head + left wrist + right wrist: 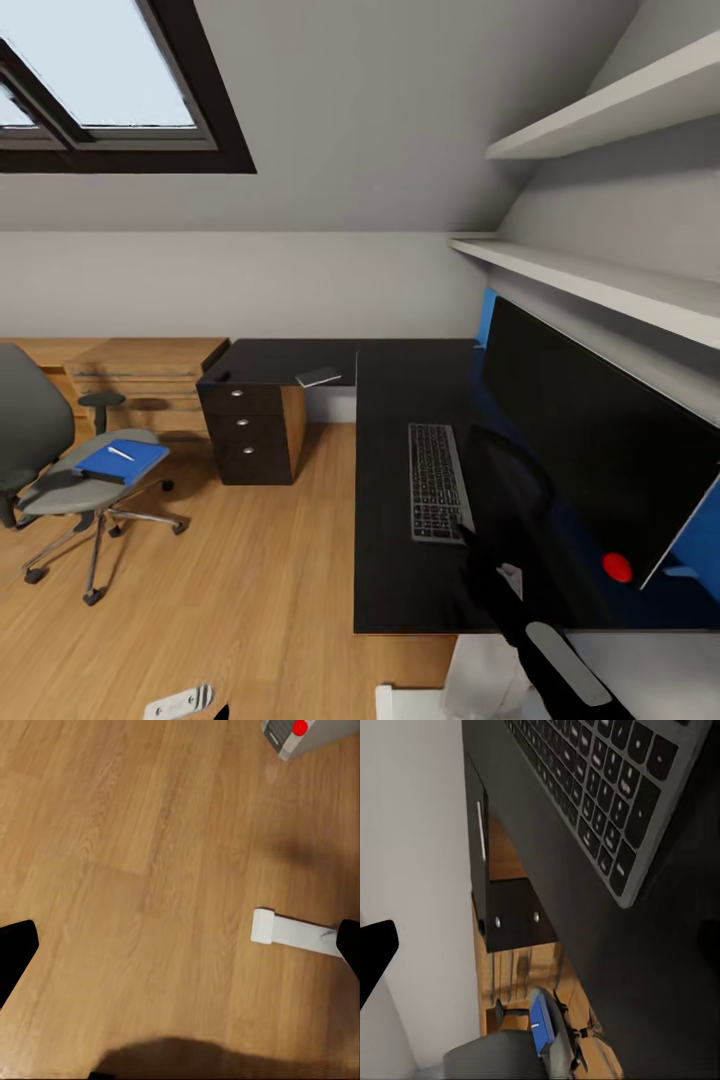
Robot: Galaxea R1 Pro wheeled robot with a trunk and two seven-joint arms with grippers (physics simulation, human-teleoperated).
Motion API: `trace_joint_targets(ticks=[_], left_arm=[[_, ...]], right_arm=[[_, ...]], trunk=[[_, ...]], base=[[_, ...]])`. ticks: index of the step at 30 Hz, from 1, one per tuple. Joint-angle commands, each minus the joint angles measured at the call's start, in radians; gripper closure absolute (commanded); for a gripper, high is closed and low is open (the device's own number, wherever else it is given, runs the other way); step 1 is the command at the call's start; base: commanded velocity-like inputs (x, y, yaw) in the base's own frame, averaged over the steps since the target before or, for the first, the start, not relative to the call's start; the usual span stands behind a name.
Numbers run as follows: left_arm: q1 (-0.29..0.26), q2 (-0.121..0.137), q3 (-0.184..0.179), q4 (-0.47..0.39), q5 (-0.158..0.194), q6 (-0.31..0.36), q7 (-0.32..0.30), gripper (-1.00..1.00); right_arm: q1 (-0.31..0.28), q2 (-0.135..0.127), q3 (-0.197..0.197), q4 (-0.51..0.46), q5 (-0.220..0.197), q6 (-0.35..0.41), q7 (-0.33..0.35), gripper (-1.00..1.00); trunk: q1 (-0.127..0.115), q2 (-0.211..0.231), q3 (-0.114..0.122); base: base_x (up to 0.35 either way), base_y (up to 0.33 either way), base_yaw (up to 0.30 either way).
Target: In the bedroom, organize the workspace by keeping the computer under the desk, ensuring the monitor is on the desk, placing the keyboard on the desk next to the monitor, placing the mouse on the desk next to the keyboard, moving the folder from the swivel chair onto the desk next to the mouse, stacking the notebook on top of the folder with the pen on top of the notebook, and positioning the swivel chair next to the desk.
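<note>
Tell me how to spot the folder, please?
Find the grey swivel chair standing on the wooden floor, away from the black desk. The folder lies flat on its seat. It is bright blue, with a small white pen lying on top of it.

The right arm reaches up from the head view's 5 o'clock corner toward centre, dark forearm angled to 11 o'clock. Its right hand point(470, 545) sits low, one fingertip point(375, 949) showing in the right wrist view; its spread cannot be judged. The left hand point(180, 952) hangs with fingertips point(16, 949) spread wide, holding nothing.
</note>
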Motion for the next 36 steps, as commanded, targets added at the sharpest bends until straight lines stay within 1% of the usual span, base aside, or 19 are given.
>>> trace_joint_targets(ticks=[1,4,7,10,12,15,17,19,21,22,23,25,26,27,28,30,31,34,36], left_arm=[[0.0,0.001,0.0,-0.002,0.011,0.005,0.007,-1.0],[0.0,0.001,0.014,-0.002,0.012,0.005,0.008,-1.0],[0.0,0.0,0.05,-0.002,0.012,0.005,0.008,-1.0],[0.0,-0.001,0.098,-0.001,0.014,0.006,0.008,-1.0],[0.0,-0.001,0.121,0.0,0.015,0.007,0.008,-1.0],[0.0,-0.001,0.141,0.001,0.015,0.008,0.007,-1.0],[0.0,-0.001,0.147,0.001,0.015,0.008,0.007,-1.0],[0.0,-0.001,0.149,0.001,0.015,0.007,0.007,-1.0],[0.0,-0.001,0.15,0.002,0.015,0.007,0.006,-1.0],[0.0,-0.001,0.15,0.002,0.015,0.007,0.006,-1.0],[0.0,-0.001,0.15,0.003,0.015,0.008,0.006,-1.0],[0.0,-0.001,0.15,0.003,0.015,0.007,0.006,-1.0],[0.0,-0.001,0.149,0.007,0.015,0.007,0.006,-1.0],[0.0,-0.001,0.149,0.009,0.015,0.007,0.006,-1.0],[0.0,-0.001,0.147,0.013,0.015,0.007,0.005,-1.0],[0.0,-0.001,0.147,0.016,0.014,0.007,0.005,-1.0],[0.0,-0.001,0.146,0.018,0.014,0.007,0.005,-1.0],[0.0,-0.001,0.146,0.02,0.014,0.007,0.005,-1.0],[0.0,-0.002,0.145,0.02,0.013,0.007,0.005,-1.0]], right_arm=[[-0.001,0.0,0.006,0.001,-0.01,0.0,0.003,-1.0],[-0.001,0.001,0.01,0.0,-0.01,0.0,0.003,-1.0],[-0.001,0.001,0.014,-0.002,-0.01,0.0,0.003,-1.0],[-0.001,0.002,0.017,-0.005,-0.007,0.0,0.003,-1.0],[-0.001,0.005,0.018,-0.007,0.003,-0.001,0.0,-1.0],[-0.001,0.03,0.021,-0.012,0.062,-0.003,-0.041,-1.0],[-0.001,0.067,0.023,-0.027,0.157,-0.012,-0.111,-1.0],[-0.001,0.089,0.023,-0.036,0.22,-0.024,-0.15,-1.0],[-0.001,0.138,0.023,-0.048,0.374,-0.067,-0.228,-1.0],[-0.001,0.151,0.023,-0.05,0.418,-0.082,-0.247,-1.0],[-0.001,0.177,0.023,-0.051,0.507,-0.116,-0.282,-1.0],[-0.001,0.203,0.024,-0.051,0.598,-0.155,-0.315,-1.0],[-0.001,0.227,0.024,-0.049,0.685,-0.197,-0.342,-1.0],[-0.001,0.238,0.024,-0.048,0.725,-0.219,-0.354,-1.0],[-0.001,0.258,0.024,-0.043,0.799,-0.262,-0.372,-1.0],[-0.001,0.274,0.025,-0.033,0.858,-0.305,-0.383,-1.0],[-0.001,0.289,0.026,-0.018,0.904,-0.346,-0.391,-1.0],[-0.001,0.315,0.03,0.017,0.963,-0.413,-0.398,-1.0],[-0.001,0.316,0.032,0.038,0.994,-0.447,-0.401,-1.0]], trunk=[[0.0,-0.001,-0.001],[0.0,-0.001,-0.001],[0.0,-0.001,-0.001],[0.0,-0.001,-0.001],[0.0,-0.001,-0.001],[0.0,-0.001,-0.001],[0.0,-0.001,-0.001],[0.0,-0.001,-0.001],[0.0,-0.001,-0.001],[0.0,-0.001,-0.001],[0.0,-0.001,-0.001],[0.0,-0.001,-0.001],[0.0,-0.001,-0.001],[0.0,-0.001,-0.001],[0.0,-0.001,-0.001],[0.0,-0.001,-0.001],[0.0,-0.001,-0.001],[0.0,-0.001,-0.001],[0.0,-0.001,-0.001]], base=[[-0.331,0.0,0.0],[-0.332,0.0,0.0],[-0.332,0.0,0.0],[-0.334,0.006,0.0],[-0.322,0.058,0.0],[-0.217,0.127,0.0],[-0.088,0.213,0.0],[-0.015,0.252,0.0],[0.106,0.273,0.0],[0.155,0.273,0.0],[0.188,0.269,0.0],[0.206,0.266,0.0],[0.225,0.262,0.0],[0.231,0.261,0.0],[0.239,0.259,0.0],[0.245,0.256,0.0],[0.252,0.25,0.0],[0.257,0.245,0.0],[0.264,0.238,0.0]])
